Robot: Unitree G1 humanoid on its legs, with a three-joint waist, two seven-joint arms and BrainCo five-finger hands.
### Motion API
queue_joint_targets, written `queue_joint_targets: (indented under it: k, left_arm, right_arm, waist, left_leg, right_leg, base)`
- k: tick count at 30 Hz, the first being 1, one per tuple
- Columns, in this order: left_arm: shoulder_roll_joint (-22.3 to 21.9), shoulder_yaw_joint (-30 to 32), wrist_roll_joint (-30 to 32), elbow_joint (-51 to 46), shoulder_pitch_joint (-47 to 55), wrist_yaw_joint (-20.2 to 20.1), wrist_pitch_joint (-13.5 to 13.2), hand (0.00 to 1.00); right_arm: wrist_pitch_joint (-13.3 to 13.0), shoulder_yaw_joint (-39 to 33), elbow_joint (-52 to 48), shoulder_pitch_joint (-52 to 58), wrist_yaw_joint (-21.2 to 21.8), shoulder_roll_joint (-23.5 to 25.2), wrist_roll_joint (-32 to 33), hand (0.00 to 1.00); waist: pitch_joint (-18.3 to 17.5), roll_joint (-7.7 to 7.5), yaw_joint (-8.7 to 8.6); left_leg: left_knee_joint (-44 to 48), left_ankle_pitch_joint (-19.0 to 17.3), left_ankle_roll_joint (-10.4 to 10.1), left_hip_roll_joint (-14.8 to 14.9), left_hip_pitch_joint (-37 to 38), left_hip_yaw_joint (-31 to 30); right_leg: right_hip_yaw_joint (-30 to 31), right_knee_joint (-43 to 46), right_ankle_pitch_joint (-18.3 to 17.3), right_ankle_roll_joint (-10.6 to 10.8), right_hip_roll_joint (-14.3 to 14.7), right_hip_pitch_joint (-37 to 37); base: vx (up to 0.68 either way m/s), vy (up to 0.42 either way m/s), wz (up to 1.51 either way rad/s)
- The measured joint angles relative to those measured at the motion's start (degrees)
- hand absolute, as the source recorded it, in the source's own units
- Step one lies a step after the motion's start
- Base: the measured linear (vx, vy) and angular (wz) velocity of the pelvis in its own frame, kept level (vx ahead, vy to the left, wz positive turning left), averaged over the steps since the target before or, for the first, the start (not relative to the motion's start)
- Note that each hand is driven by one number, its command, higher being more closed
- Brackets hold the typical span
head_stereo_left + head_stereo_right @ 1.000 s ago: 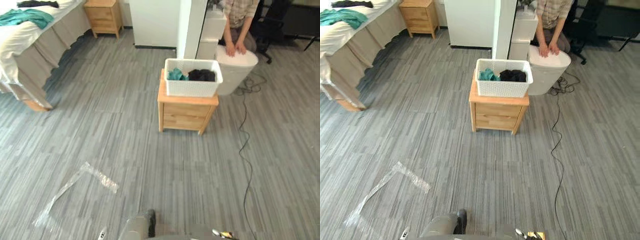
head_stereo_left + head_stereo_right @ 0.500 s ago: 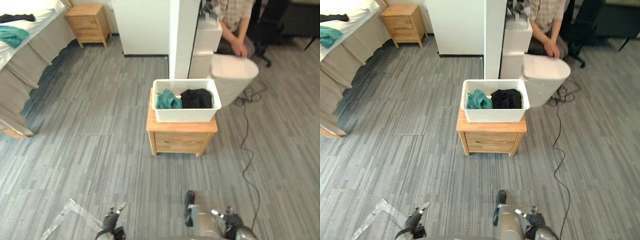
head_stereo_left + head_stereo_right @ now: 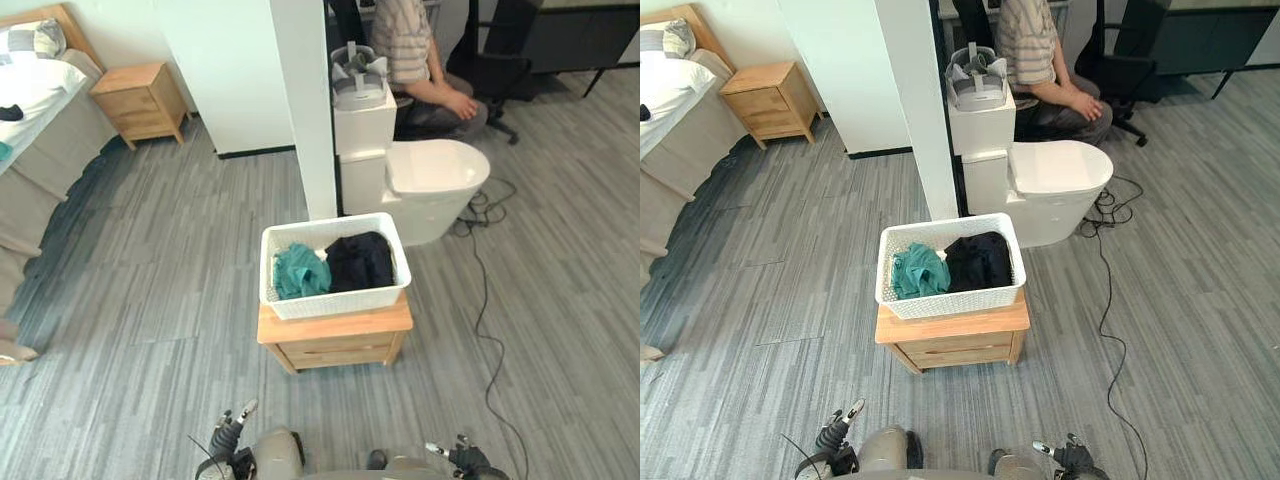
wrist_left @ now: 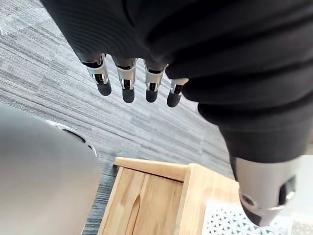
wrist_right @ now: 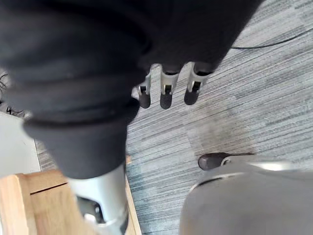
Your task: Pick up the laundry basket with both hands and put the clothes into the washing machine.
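Observation:
A white laundry basket (image 3: pixel 333 297) stands on a low wooden nightstand (image 3: pixel 335 338) in front of me. It holds a teal garment (image 3: pixel 299 271) on the left and a black garment (image 3: pixel 360 260) on the right. Behind it stands a white rounded machine (image 3: pixel 432 180) with its lid down. My left hand (image 4: pixel 127 81) hangs low beside the nightstand (image 4: pixel 151 200), fingers straight, holding nothing; a corner of the basket (image 4: pixel 234 223) shows past it. My right hand (image 5: pixel 166 90) also hangs with straight fingers over the floor, near the nightstand (image 5: pixel 29 205).
A person (image 3: pixel 410 60) sits behind the white machine, hands in the lap, with an office chair (image 3: pixel 495 65) beside. A white pillar (image 3: pixel 300 110) rises just behind the basket. A second nightstand (image 3: pixel 140 100) and a bed (image 3: pixel 30 95) lie at the far left.
The camera has come closer, so the basket and nightstand now sit nearer and lower in view. The person has taken both hands off the white lid.

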Motion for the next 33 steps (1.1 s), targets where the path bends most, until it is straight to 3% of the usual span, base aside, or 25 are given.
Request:
queue_joint_targets:
  k: [2, 3, 5, 7, 9, 11, 13, 15, 16, 17, 18, 20, 21, 23, 27, 30, 33]
  left_arm:
    - [0.0, -0.9, 0.0, 0.1, 0.2, 0.0, 0.0, 0.00]
    - [-0.2, -1.3, -0.2, 0.4, 0.5, -0.1, 0.0, 0.00]
    - [1.1, -1.4, -0.3, 1.3, -0.3, 0.0, -0.3, 0.00]
    - [2.1, -1.6, -0.3, 1.5, -0.4, 0.0, -0.3, 0.00]
    - [2.0, -2.0, -0.2, 1.5, -0.2, -0.1, -0.3, 0.00]
    - [2.0, -3.3, 0.1, 1.5, 0.0, -0.3, -0.3, 0.00]
    - [2.8, -3.9, 0.1, 1.4, -0.1, -0.3, -0.3, 0.00]
    - [3.2, -4.0, 0.1, 1.1, -0.2, -0.2, -0.3, 0.00]
    - [3.8, -3.9, -0.1, 0.3, 0.0, 0.2, -0.3, 0.00]
    - [4.2, -3.5, -0.5, -1.5, 0.7, 0.2, -0.3, 0.00]
    - [4.1, -3.0, -0.5, -2.5, 0.9, 0.2, -0.2, 0.00]
    - [1.8, 1.0, -1.3, -8.5, 2.5, 1.0, -0.3, 0.00]
    - [0.4, 5.8, -2.8, -12.9, 2.8, 2.6, -0.5, 0.00]
    - [-0.2, 13.1, -3.9, -17.5, 2.5, 4.6, -0.6, 0.00]
    - [0.6, 25.7, -7.0, -24.1, -1.3, 12.0, -0.2, 0.00]
    - [2.6, 25.7, -8.5, -28.2, -4.5, 15.6, 0.0, 0.00]
    - [4.2, 23.1, -9.6, -28.2, -9.6, 16.5, 0.8, 0.00]
  right_arm:
    - [-0.1, 0.0, -0.5, 0.0, -0.1, 0.0, 0.3, 0.00]
    - [-0.3, 0.0, -0.6, -0.2, -0.1, -0.5, 0.4, 0.00]
    - [-0.4, 0.4, -1.2, -0.3, -0.3, 1.3, 0.5, 0.00]
    - [-0.6, 0.5, -1.3, -0.2, -0.3, 2.0, 1.0, 0.00]
    - [-0.5, 0.5, -1.7, 0.0, -0.3, 1.9, 1.5, 0.00]
    - [-0.6, 0.9, -4.9, -0.3, -0.3, 1.9, 3.3, 0.00]
    - [-0.6, 2.8, -6.0, -0.3, -0.4, 1.9, 4.4, 0.00]
    - [-0.6, 5.1, -8.7, -0.4, -0.9, 2.2, 4.9, 0.00]
    - [-0.6, 5.8, -12.3, -0.1, -1.2, 2.5, 4.9, 0.00]
    - [-0.7, 5.7, -16.9, 0.3, -1.5, 2.9, 4.9, 0.00]
    - [-0.7, 5.6, -19.3, 0.7, -1.6, 2.7, 4.9, 0.00]
    - [-1.0, 5.6, -28.2, 1.2, -3.1, 1.5, 4.3, 0.00]
    - [-1.8, 5.6, -34.5, 1.5, -3.6, 0.6, 3.8, 0.00]
    - [-2.6, 5.4, -40.0, 2.0, -3.6, -0.3, 2.2, 0.00]
    - [-3.1, 5.2, -43.8, 2.1, -2.8, -2.3, 2.5, 0.00]
    - [-2.8, 6.1, -42.6, -1.7, -2.2, -3.6, 5.0, 0.00]
    - [-2.2, 8.9, -38.5, -10.3, -2.5, -6.6, 5.7, 0.00]
  waist:
    - [-0.3, 0.49, 0.20]
    - [-1.0, 1.99, 0.20]
    - [-1.1, -1.37, 0.19]
    - [-1.5, -2.34, 0.18]
    - [-1.3, -1.87, 0.19]
    - [-0.5, -0.37, -0.02]
    - [-0.4, -0.24, -0.10]
    - [-0.5, -0.41, -0.26]
    - [-0.7, -0.88, -0.12]
    - [-0.8, -2.00, -0.08]
    - [-0.8, -2.04, -0.23]
    - [-1.6, -0.44, -0.02]
    - [-1.8, 0.01, -0.03]
    - [-1.9, -0.08, -0.11]
    - [-2.0, -0.29, -0.09]
    - [-1.5, -0.05, -0.08]
    - [0.1, 0.73, 0.13]
  left_leg:
    - [-6.5, 2.5, -1.8, -1.0, 1.9, -1.1]
    - [-8.6, 6.7, 1.7, -0.9, 3.3, -1.4]
    - [-8.3, 4.9, 3.9, -3.5, 4.9, 1.2]
    - [-7.3, 2.0, 5.0, -5.2, 5.8, 3.1]
    - [-6.4, -1.0, 6.1, -6.2, 7.0, 4.6]
    - [-7.0, -2.5, 7.3, -6.6, 9.4, 6.2]
    - [-7.9, -2.7, 7.5, -7.0, 11.1, 6.3]
    - [-7.9, -2.6, 7.6, -6.5, 11.6, 6.7]
    - [-7.9, -2.6, 7.4, -6.5, 11.5, 6.8]
    - [-7.7, -2.9, 6.9, -7.4, 11.5, 6.5]
    - [-7.6, -3.3, 6.4, -7.6, 11.7, 5.9]
    - [-7.9, -3.7, 5.7, -6.0, 11.2, 6.0]
    - [-8.7, -3.5, 5.4, -5.2, 11.1, 5.9]
    - [-10.0, -3.2, 4.9, -4.4, 11.8, 5.9]
    - [-10.4, -2.8, 4.2, -4.1, 11.1, 4.9]
    - [-9.2, -2.7, 4.1, -4.6, 8.2, 3.1]
    - [-6.8, -2.6, 4.2, -4.9, 4.7, 2.5]
  right_leg:
    - [1.0, 0.3, -0.9, 1.5, 0.1, 0.2]
    - [2.5, 1.0, -1.9, 2.9, 0.8, 0.2]
    - [4.7, 1.9, -3.2, 5.0, -2.3, 0.8]
    - [5.9, 2.7, -3.9, 6.1, -4.4, 0.8]
    - [7.3, 8.1, -4.8, 7.5, -5.4, -0.9]
    - [7.9, 23.3, -5.3, 8.4, -6.2, -8.2]
    - [6.3, 26.8, -7.0, 8.8, -6.8, -11.1]
    - [3.0, 24.2, -7.3, 8.5, -7.1, -13.4]
    - [1.8, 19.4, -6.0, 7.9, -7.2, -14.1]
    - [1.4, 13.8, -0.7, 7.5, -7.5, -14.2]
    - [1.3, 12.9, -1.0, 7.9, -7.6, -14.2]
    - [1.0, 10.9, -0.4, 7.2, -6.2, -13.6]
    - [0.7, 9.4, 0.1, 6.7, -5.2, -13.3]
    - [0.7, 7.3, 0.8, 6.3, -4.1, -12.3]
    - [-0.6, 3.0, 2.5, 6.1, -3.6, -10.8]
    - [-1.9, 1.4, 3.9, 6.4, -4.3, -11.6]
    - [-2.3, 1.2, 5.3, 6.3, -4.7, -13.5]
  base:
    - [0.25, 0.234, -0.33]
    - [0.28, 0.321, -0.50]
    - [0.26, 0.298, -0.47]
    - [0.19, 0.207, -0.40]
    - [0.13, 0.176, -0.38]
    - [0.13, 0.208, -0.33]
    - [0.15, 0.129, -0.06]
    - [0.22, 0.034, 0.06]
    - [0.20, -0.028, 0.10]
    - [0.16, -0.045, 0.17]
    - [0.18, -0.091, 0.10]
    - [0.21, -0.127, -0.09]
    - [0.16, -0.111, -0.11]
    - [0.13, -0.090, -0.09]
    - [0.07, -0.023, 0.06]
    - [0.00, 0.042, 0.25]
    - [-0.09, 0.043, 0.16]
